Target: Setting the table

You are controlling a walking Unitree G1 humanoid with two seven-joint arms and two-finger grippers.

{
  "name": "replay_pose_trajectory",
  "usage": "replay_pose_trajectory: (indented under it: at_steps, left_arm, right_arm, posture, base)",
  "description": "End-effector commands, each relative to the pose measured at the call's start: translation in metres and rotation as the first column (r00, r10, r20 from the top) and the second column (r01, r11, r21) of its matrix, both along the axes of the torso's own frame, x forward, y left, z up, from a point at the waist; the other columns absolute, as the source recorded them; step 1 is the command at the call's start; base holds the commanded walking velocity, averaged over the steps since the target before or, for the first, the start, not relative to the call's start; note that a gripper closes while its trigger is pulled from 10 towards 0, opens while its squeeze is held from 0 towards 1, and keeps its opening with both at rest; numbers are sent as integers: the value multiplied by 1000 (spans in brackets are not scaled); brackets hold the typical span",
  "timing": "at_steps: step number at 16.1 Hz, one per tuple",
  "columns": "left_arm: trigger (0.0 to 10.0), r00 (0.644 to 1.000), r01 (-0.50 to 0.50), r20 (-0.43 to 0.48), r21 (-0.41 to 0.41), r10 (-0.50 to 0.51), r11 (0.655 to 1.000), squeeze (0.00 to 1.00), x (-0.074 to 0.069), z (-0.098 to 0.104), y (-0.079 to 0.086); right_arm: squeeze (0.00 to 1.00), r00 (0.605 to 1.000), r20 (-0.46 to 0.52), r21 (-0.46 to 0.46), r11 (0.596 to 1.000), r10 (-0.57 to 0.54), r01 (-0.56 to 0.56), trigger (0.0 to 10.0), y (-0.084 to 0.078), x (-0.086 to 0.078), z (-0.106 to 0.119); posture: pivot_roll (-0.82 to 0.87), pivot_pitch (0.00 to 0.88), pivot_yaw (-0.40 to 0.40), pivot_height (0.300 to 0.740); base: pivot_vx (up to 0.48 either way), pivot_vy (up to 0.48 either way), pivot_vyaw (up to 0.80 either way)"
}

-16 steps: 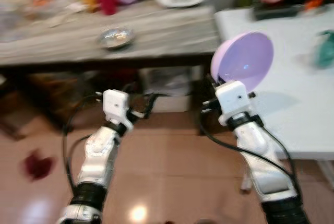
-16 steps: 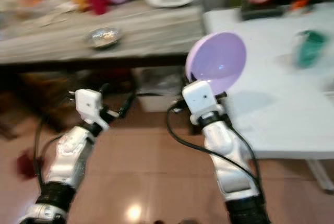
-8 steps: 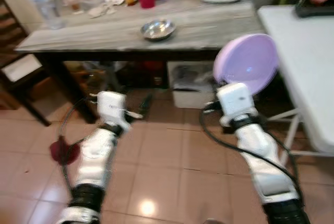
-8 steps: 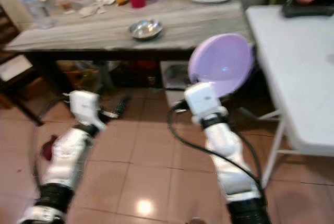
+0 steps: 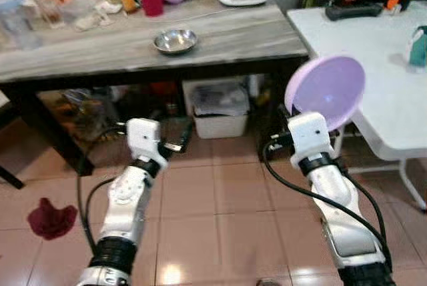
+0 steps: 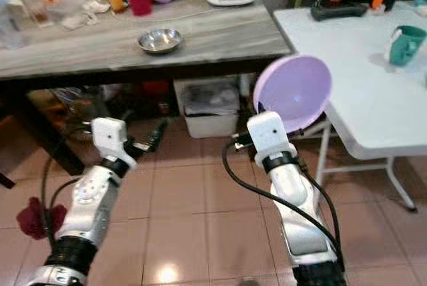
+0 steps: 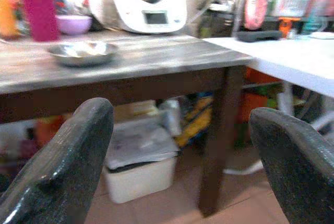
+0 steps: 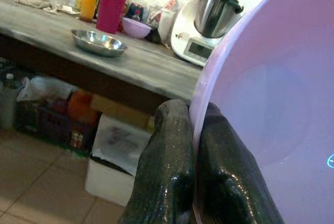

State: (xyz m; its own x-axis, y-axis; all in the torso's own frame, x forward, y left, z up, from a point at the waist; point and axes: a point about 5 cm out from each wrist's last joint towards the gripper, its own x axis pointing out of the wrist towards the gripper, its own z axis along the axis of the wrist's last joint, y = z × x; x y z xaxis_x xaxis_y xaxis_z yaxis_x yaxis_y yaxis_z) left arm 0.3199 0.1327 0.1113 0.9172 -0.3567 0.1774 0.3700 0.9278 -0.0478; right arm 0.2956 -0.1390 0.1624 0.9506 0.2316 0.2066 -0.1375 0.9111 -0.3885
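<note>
Right gripper [image 8: 194, 145]: pinching the rim of the smooth lilac bowl [image 5: 328, 93], upright beside the white table's [image 5: 373, 53] edge.
Left gripper [image 7: 182, 145]: spread wide, empty, over open tile floor [image 5: 220, 213].
Wooden table [image 5: 220, 33]: steel dish [image 5: 175, 41].

Both silver arms are out in front of the body, bent at the elbow and reaching forward at about the same height, with black cables looping off each wrist. The right gripper [image 8: 192, 145] points up and forward, its two black fingers [image 8: 169, 156] pinched tight on the rim of the purple bowl [image 5: 327, 91], one finger on either side of the edge, holding it tilted on edge above the wrist. The left gripper [image 7: 182, 156] carries nothing, its fingers [image 7: 62, 161] spread wide apart, aimed straight ahead from a level forearm.
</note>
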Motion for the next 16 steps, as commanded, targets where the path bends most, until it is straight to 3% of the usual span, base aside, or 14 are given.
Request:
replay_pose_trajectory:
  at_steps: [1,8,16]
  left_arm:
    - [10000,1000,-25,7,5,25,1000,0,-1,2,7]
    - [10000,999,-5,32,-21,6,1000,0,-1,7,2]
    - [10000,999,44,31,-42,-43,998,0,-3,8,-9]
  right_arm:
    - [0,998,43,2,999,34,-35,10000,10,-2,9]
    - [0,997,62,-19,999,44,-43,10000,12,-2,12]
    - [0,997,63,-24,999,35,-34,10000,10,0,12]
  posture:
    - [-270,81,83,740]
    - [-273,77,85,740]
    - [-276,67,88,740]
  base:
    - [304,0,0]
    - [395,0,325]
    - [456,0,107]
